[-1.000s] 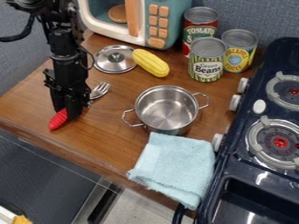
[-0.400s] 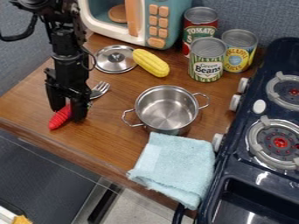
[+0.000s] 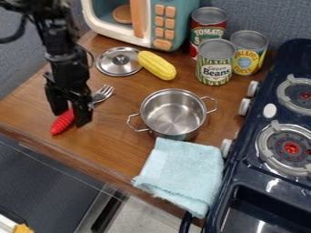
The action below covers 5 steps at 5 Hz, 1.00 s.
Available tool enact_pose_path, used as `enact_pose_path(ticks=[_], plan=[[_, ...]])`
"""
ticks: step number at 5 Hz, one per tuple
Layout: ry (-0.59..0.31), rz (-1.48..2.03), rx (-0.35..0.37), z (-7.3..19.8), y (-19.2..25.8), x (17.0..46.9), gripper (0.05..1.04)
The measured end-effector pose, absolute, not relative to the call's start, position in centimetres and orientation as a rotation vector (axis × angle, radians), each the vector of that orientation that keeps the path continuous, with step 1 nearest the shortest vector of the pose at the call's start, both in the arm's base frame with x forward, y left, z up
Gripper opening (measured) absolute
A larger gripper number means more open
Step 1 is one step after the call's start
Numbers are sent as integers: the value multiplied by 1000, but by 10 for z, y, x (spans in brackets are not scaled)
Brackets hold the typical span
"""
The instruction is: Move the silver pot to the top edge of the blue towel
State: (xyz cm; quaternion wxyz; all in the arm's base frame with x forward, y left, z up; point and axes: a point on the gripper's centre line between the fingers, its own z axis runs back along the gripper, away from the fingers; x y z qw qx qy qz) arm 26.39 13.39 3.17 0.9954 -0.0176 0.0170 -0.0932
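Left side of the frame: gripper (image 3: 70,118) low over the tabletop (image 3: 109,145), fingers spread apart, red ridged piece (image 3: 59,125) between and beneath them, fork (image 3: 104,93) just beyond. Silver pot (image 3: 173,113) at centre, upright, at the upper edge of the blue towel (image 3: 185,173); its base seems to touch the cloth, though that join is hard to make out.

Reading: placement looks about met, so the likely step is getting the arm clear. Best done by rising straight up with fingers spread, above both fork and red piece, before any sideways travel; a low sweep could hook either and push it at the pot.

If the pot wants a nudge, come down from above on the rim or one loop handle (thin metal, likely slippery), grip lightly, keep it level, shift it a little. Dragging hard toward the towel would probably ruck the hem and tip the base. Otherwise, leave it alone.
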Motion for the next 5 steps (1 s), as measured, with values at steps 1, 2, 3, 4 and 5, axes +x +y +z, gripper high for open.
enact_pose_path(ticks=[1,2,3,4,5], plan=[[-15,-164,2,80,130,258,1001],[41,-139,36,84,121,254,1001],[93,-132,82,82,118,258,1001],[167,-134,92,64,116,266,1001],[144,-145,65,64,115,268,1001]])
